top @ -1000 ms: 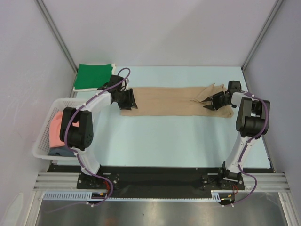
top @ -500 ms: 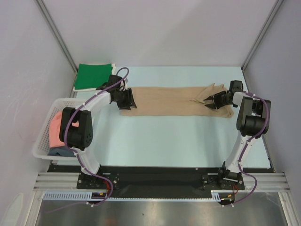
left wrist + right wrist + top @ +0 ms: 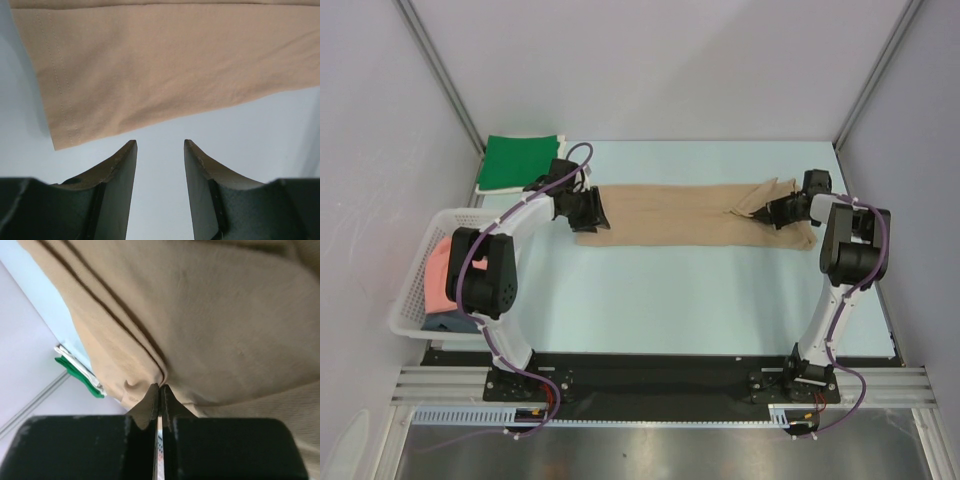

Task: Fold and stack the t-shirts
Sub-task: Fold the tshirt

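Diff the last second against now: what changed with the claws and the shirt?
The right claw closed, pinching a fold of the tan t-shirt near its right end, and edged slightly farther back. Unchanged: the left claw open at the shirt's left end, holding nothing; the folded green t-shirt; the basket.

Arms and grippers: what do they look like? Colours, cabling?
The left arm and right arm match: white links, black joint housings, purple cables looped alongside. The left gripper and right gripper are black with dark tapered fingers.
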